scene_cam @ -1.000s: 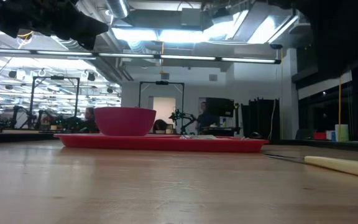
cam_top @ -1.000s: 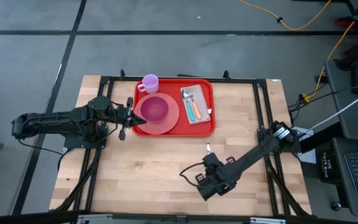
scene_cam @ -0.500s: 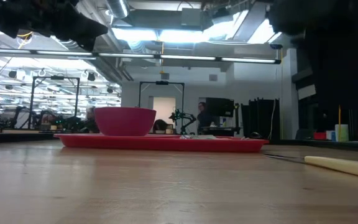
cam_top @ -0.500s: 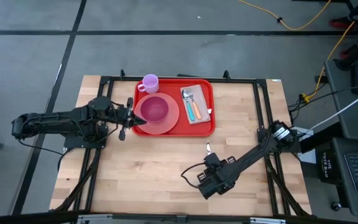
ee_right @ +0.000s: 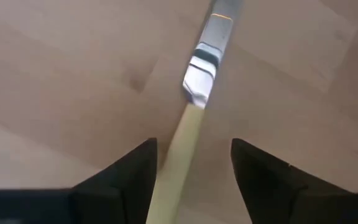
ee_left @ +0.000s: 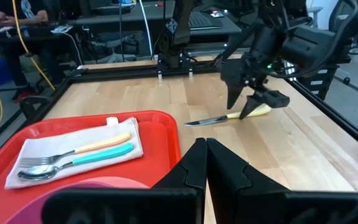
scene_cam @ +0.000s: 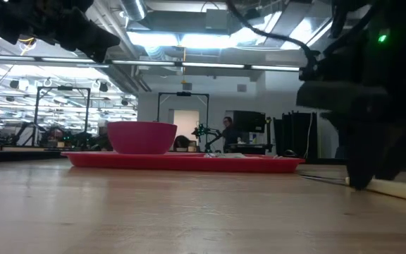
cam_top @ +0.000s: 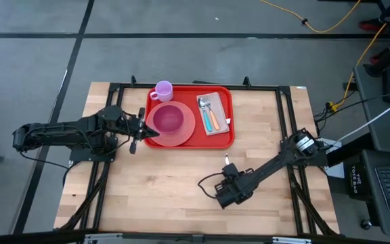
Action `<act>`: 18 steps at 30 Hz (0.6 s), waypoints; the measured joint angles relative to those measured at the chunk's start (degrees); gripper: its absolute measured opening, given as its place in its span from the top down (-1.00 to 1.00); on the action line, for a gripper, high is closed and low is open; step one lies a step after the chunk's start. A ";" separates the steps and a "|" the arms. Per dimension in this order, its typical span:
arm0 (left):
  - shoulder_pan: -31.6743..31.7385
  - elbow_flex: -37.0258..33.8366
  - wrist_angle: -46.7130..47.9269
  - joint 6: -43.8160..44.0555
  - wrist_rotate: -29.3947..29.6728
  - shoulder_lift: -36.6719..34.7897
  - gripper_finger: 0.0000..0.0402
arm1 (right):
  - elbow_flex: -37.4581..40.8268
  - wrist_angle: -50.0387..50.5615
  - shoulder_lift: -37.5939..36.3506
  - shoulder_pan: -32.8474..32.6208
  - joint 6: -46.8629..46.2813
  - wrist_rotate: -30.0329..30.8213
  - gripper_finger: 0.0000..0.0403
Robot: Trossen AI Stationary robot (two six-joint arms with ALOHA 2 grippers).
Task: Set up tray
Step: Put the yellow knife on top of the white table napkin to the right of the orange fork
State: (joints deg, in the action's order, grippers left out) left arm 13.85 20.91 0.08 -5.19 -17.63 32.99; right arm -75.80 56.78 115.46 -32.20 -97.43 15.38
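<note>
Since a second ago my right gripper [ee_right: 191,168] is spreading its fingers and dropping over the knife [ee_right: 191,106], so the yellow handle is lying between the open jaws for a pickup. Knife is still off the tray [cam_top: 227,139], which is sitting beyond my tool with plate [cam_top: 181,132], bowl [cam_top: 168,118], fork and spoon [cam_top: 203,104] already loaded. My left gripper [cam_top: 138,130], closed and empty, is waiting at the tray's edge.

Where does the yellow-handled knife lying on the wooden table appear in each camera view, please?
High view: yellow-handled metal knife, below the tray, mostly hidden by the right arm.
Low view: far right, pale handle beyond the right hand.
Left wrist view: upper middle, under the right hand.
Right wrist view: centre, between the open fingers.
Shared landmark: large red plastic tray, absent from the right wrist view.
</note>
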 joint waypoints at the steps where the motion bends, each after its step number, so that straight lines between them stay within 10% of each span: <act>1: 0.00 0.00 0.08 0.00 0.00 0.00 0.99 | 0.59 -0.73 -0.02 0.27 0.04 0.04 -0.04; 18: 0.01 0.00 0.15 0.00 -0.02 0.00 0.99 | 2.00 -7.71 -0.26 1.07 -0.08 -0.67 0.17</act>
State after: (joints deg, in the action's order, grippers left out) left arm 13.86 20.91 0.23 -5.19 -17.65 32.99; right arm -73.80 49.07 115.20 -31.14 -97.51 14.71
